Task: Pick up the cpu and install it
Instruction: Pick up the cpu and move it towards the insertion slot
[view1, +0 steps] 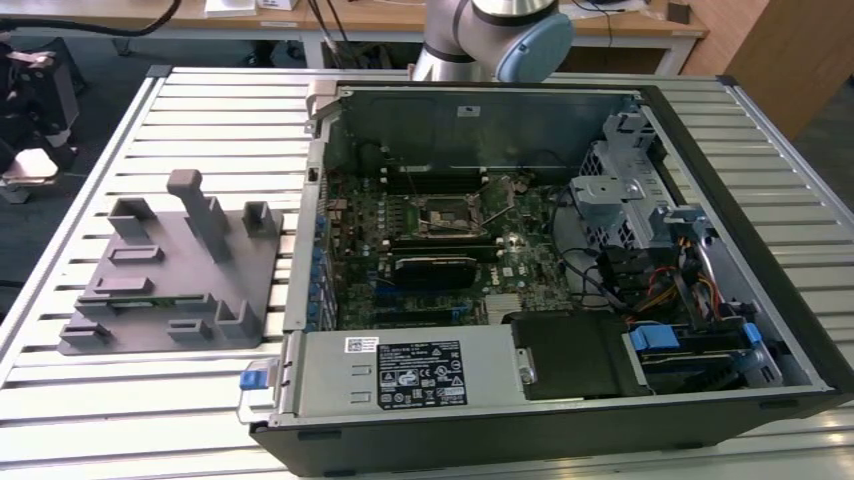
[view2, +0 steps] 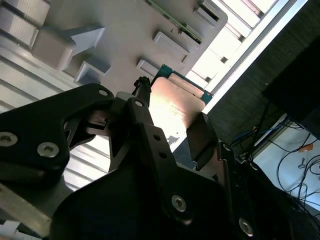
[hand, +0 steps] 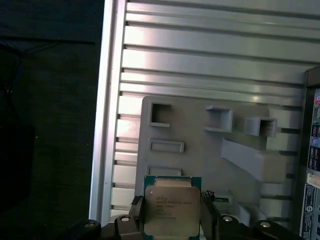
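Plainly, the cpu (hand: 172, 209) sits clamped between the gripper (hand: 172, 222) fingers, its silvery metal top facing the camera in the first wrist view and its green edge showing round the plate. One dark finger (hand: 136, 216) presses on one side of the chip and the other on the opposite side, so the jaws are closed onto it and it hangs clear of any surface. In the second wrist view the cpu (view2: 175, 107) appears as a bright, glaring square with a teal-green corner, caught between the black linkage of the gripper (view2: 172, 125). Behind the chip in both wrist views lies the grey plastic fixture (hand: 200, 150), a flat plate with several raised rectangular pockets and blocks; the held chip is seen in front of the fixture's edge nearest the gripper. A thin green strip (view2: 170, 17) lies in one slot of the fixture. The fixture rests on the slatted metal table (hand: 210, 55). In the exterior view the fixture (view1: 174, 270) lies on the table towards the exterior view's left, just beside the open computer case (view1: 747, 200), which lies on its side towards the exterior view's right. Inside the case the motherboard (view1: 521, 260) is exposed, with the dark square socket (view1: 445, 212) and its metal frame near the board's middle. The robot arm (view1: 487, 40) rises at the far side of the case.
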